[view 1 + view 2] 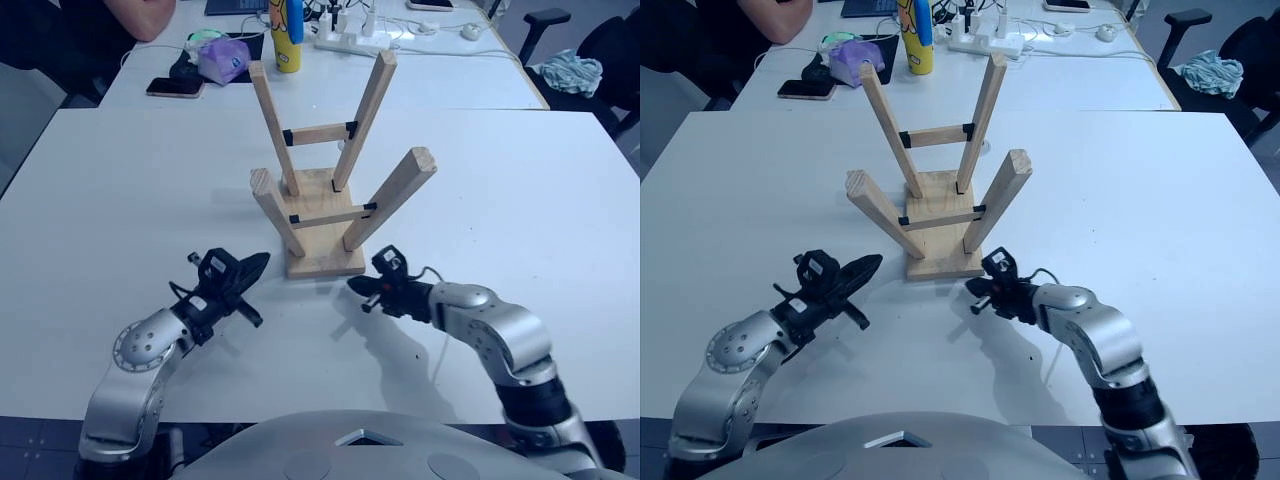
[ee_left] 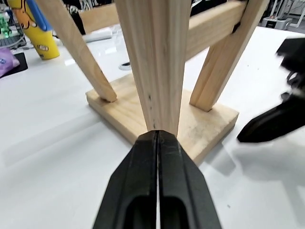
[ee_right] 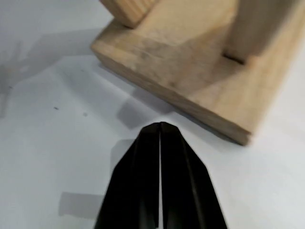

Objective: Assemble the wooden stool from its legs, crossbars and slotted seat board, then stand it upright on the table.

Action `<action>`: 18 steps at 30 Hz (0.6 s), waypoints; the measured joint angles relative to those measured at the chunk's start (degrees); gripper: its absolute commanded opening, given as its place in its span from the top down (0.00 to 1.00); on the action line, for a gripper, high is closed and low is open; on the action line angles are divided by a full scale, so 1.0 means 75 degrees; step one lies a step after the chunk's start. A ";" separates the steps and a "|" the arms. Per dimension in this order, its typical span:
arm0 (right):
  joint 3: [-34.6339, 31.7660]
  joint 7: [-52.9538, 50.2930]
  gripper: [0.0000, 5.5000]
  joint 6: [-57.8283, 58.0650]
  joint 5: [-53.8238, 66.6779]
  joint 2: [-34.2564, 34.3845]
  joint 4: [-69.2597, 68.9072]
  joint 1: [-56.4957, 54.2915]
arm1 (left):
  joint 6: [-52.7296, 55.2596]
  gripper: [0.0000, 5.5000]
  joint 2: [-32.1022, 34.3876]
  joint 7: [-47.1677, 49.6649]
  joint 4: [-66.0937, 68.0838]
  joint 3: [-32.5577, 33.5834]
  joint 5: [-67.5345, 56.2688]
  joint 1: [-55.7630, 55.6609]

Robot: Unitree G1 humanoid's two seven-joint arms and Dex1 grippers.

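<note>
Assembled stool (image 1: 318,195) stands inverted mid-desk (image 1: 520,200), seat board (image 1: 325,258) down. Left gripper (image 1: 260,260) and right gripper (image 1: 354,287) flank it, fingers closed, empty. Rigid, probably light wood; a leg (image 1: 392,198) offers the firmest hold.

Both arms are bent at the elbow and angled forward and inward, held low, the left pincer (image 1: 258,262) and the right pincer (image 1: 354,287) each with its two fingers pressed together, their tips apart.
</note>
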 measured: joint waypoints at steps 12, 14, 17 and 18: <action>0.0428 -0.0428 1.00 -0.1698 -0.0545 0.0978 0.1746 -0.0508 | 0.0211 0.99 0.0216 -0.0120 0.0263 -0.0846 -0.0054 -0.0400; 0.0484 -0.0283 1.00 -0.1679 -0.0494 0.0969 0.1711 -0.0517 | 0.0143 0.99 0.0048 0.0049 0.0383 -0.1001 0.0041 -0.0527; 0.0300 0.0101 1.00 -0.1631 -0.0224 0.0626 0.1383 -0.0407 | -0.0033 0.99 -0.0239 0.0215 0.0794 -0.1460 0.0260 -0.0873; 0.0179 0.0316 1.00 -0.1683 -0.0202 0.0315 0.1292 -0.0344 | -0.0094 0.99 -0.0408 0.0317 0.1027 -0.1632 0.0348 -0.1037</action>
